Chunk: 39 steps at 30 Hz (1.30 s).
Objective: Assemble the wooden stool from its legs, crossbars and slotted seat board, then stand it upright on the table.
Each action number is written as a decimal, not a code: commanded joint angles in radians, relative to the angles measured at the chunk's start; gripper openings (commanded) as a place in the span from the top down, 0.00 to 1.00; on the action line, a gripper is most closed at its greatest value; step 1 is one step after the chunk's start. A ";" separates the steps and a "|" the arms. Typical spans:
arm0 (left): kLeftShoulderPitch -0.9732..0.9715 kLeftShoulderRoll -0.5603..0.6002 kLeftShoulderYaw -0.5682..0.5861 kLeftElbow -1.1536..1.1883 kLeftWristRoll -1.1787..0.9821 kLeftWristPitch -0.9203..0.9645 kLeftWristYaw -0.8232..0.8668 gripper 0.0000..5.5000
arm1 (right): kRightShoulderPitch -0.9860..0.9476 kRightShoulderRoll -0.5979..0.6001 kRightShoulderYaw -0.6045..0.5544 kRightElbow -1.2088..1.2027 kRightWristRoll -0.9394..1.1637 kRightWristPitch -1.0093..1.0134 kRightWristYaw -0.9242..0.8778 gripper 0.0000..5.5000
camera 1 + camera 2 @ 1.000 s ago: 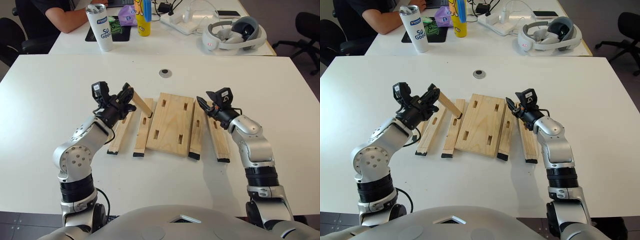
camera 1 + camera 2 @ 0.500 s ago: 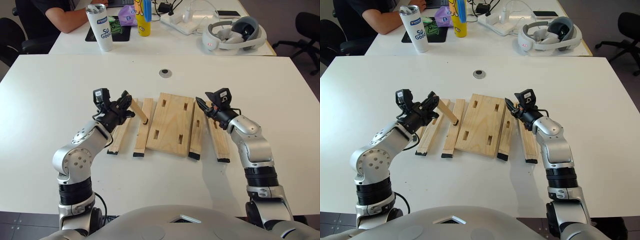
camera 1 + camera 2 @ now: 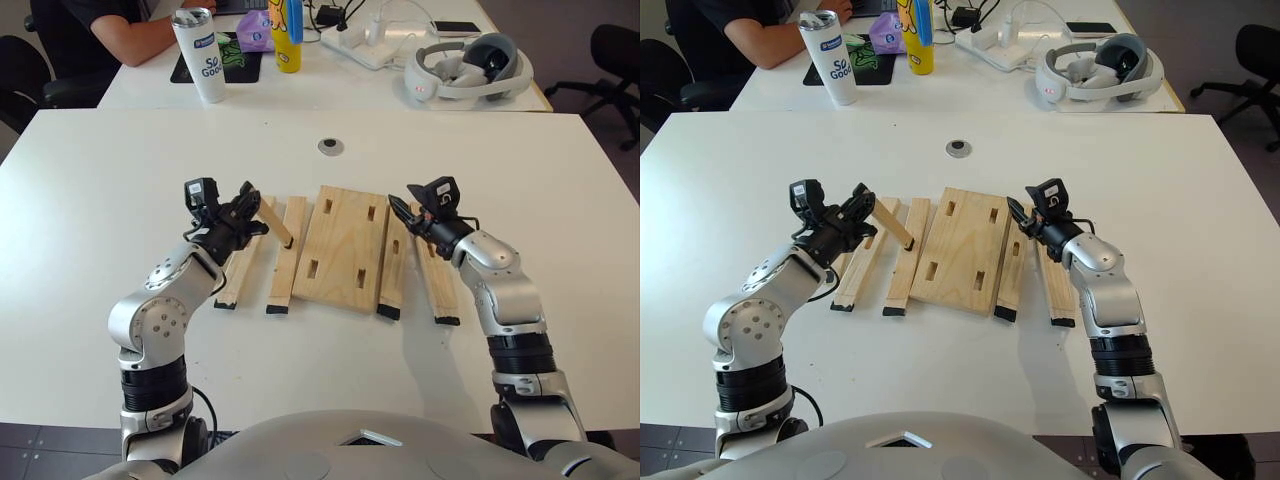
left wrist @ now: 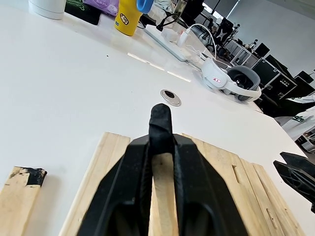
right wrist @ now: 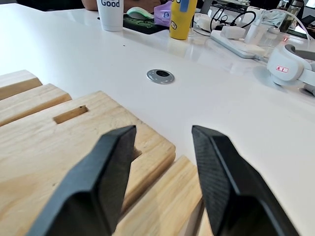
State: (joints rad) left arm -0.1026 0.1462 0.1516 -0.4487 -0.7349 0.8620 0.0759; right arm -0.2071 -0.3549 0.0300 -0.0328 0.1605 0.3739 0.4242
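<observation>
The slotted seat board [image 3: 347, 247] lies flat mid-table. Two legs [image 3: 240, 262] [image 3: 288, 255] lie to its left, and two more [image 3: 393, 262] [image 3: 437, 272] to its right. My left gripper [image 3: 248, 212] is shut on a short crossbar [image 3: 278, 225], tilted down with its lower end touching the second leg. In the left wrist view the fingers [image 4: 135, 167] clamp the crossbar [image 4: 162, 196]. My right gripper [image 3: 405, 211] hovers open over the board's far right corner. Between its spread fingers [image 5: 106, 172], the board [image 5: 49, 142] and a leg [image 5: 167, 206] are seen.
A round cable grommet [image 3: 330, 146] sits in the table beyond the board. On the far desk stand a white tumbler [image 3: 200, 55], a yellow bottle [image 3: 288, 35] and a headset [image 3: 465, 68]. Bare tabletop lies on both sides of the parts and in front.
My left gripper has lowered the crossbar down onto the second leg. The right gripper has edged slightly left.
</observation>
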 commanded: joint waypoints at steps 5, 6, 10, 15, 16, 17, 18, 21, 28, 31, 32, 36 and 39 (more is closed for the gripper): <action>0.072 0.023 -0.187 0.013 0.217 -0.015 0.040 0.92 | -0.030 -0.007 0.041 -0.022 -0.032 0.010 0.021 0.62; 0.079 0.016 -0.205 0.009 0.239 -0.019 0.050 0.92 | -0.036 -0.009 0.048 -0.023 -0.037 0.014 0.025 0.62; 0.131 -0.001 -0.283 -0.026 0.336 -0.044 0.091 0.92 | -0.052 -0.018 0.077 -0.039 -0.055 0.025 0.045 0.62; 0.227 -0.046 -0.333 -0.065 0.402 -0.055 0.133 0.92 | -0.064 -0.029 0.108 -0.055 -0.079 0.034 0.059 0.62; 0.240 -0.056 -0.339 -0.071 0.410 -0.055 0.138 0.92 | -0.064 -0.029 0.112 -0.059 -0.083 0.037 0.061 0.62; 0.251 -0.065 -0.346 -0.080 0.424 -0.052 0.149 0.92 | -0.064 -0.029 0.120 -0.065 -0.089 0.039 0.063 0.62; 0.260 -0.080 -0.348 -0.088 0.430 -0.052 0.157 0.92 | -0.062 -0.027 0.125 -0.071 -0.091 0.044 0.065 0.62; 0.272 -0.101 -0.371 -0.110 0.462 -0.049 0.172 0.92 | -0.054 -0.024 0.143 -0.093 -0.100 0.060 0.063 0.62; 0.257 -0.130 -0.378 -0.075 0.530 -0.072 0.166 0.92 | -0.037 -0.007 0.165 -0.126 -0.113 0.084 0.058 0.62; 0.226 -0.121 -0.388 -0.046 0.552 -0.068 0.141 0.92 | -0.043 -0.007 0.173 -0.124 -0.116 0.087 0.063 0.62; 0.214 -0.110 -0.398 -0.037 0.562 -0.065 0.128 0.92 | -0.044 -0.006 0.174 -0.125 -0.116 0.088 0.063 0.62; 0.182 -0.082 -0.407 -0.005 0.571 -0.050 0.063 0.92 | -0.038 0.003 0.174 -0.134 -0.116 0.097 0.051 0.62; 0.157 -0.061 -0.402 0.002 0.574 -0.030 0.020 0.92 | -0.020 0.013 0.170 -0.148 -0.117 0.103 0.034 0.62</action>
State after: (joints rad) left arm 0.0086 0.0477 -0.2423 -0.5388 -0.1627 0.7082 0.1276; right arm -0.2445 -0.3523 0.2048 -0.1569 0.0482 0.4607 0.4767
